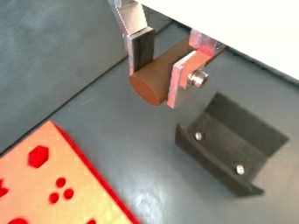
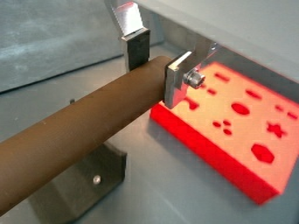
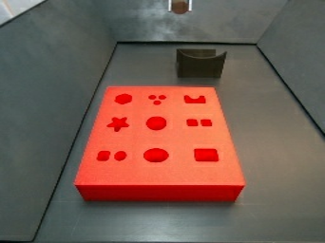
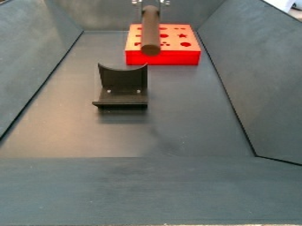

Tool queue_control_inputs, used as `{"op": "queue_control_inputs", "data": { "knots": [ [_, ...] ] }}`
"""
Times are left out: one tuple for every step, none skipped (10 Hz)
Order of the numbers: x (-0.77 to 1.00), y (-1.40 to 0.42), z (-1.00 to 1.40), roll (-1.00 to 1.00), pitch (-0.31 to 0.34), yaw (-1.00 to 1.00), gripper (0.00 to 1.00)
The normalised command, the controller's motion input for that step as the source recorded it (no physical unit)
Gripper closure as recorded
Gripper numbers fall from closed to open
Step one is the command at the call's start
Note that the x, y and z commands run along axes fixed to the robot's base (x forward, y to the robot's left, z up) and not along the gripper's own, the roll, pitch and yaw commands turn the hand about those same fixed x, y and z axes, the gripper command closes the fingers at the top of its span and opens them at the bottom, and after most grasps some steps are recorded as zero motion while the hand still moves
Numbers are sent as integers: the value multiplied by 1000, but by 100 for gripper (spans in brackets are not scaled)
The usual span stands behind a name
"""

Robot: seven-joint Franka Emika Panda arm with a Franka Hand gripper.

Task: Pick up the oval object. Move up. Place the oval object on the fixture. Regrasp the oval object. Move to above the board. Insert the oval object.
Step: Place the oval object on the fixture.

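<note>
While my gripper [image 1: 163, 68] hangs up high over the dark grey floor, its two flat silver finger plates are clamped on the slim brown rod-like oval peg [image 2: 82, 131], dark pads pressing it from both sides. So the jaws stand only as far apart as the peg is thick, and nothing else sits between them. In a wrist view you look at the peg's rounded end face [image 1: 149, 87]; in the other it pokes out well past the fingers [image 2: 135, 48].

Both side views cut the gripper off at the frame edge, so only the brown peg [image 4: 150, 33] [image 3: 181, 6] really shows there, hanging clear of everything.

Well below the peg sits the small dark grey-green fixture with the U-shaped notch [image 3: 200, 62], also visible at [image 4: 120, 86] and [image 1: 233, 140], with two small screws on its face. It's bare, nothing resting on it. The big bright red slab of a board with shaped cut-outs [image 3: 159, 133] lies flat just beside it [image 4: 165, 46].

The peg looks roughly level to me, but the angle's poor, so I can't say for sure. No readable labels or writing.
</note>
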Motion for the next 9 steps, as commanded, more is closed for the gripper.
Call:
{"op": "queue_control_inputs", "data": {
  "knots": [
    [972, 96, 0, -1000, 67, -59, 100],
    [905, 82, -1, -1000, 70, -62, 100],
    [764, 62, -3, -1000, 79, -70, 100],
    [626, 49, -9, -1000, 86, -80, 100],
    [527, 45, -9, -1000, 91, -88, 100],
    [425, 45, -12, -1000, 98, -99, 100],
    [330, 43, -14, -1000, 104, -113, 100],
    [209, 44, -14, -1000, 110, -138, 100],
    [122, 44, -16, -1000, 117, -163, 100]
  ]
}}
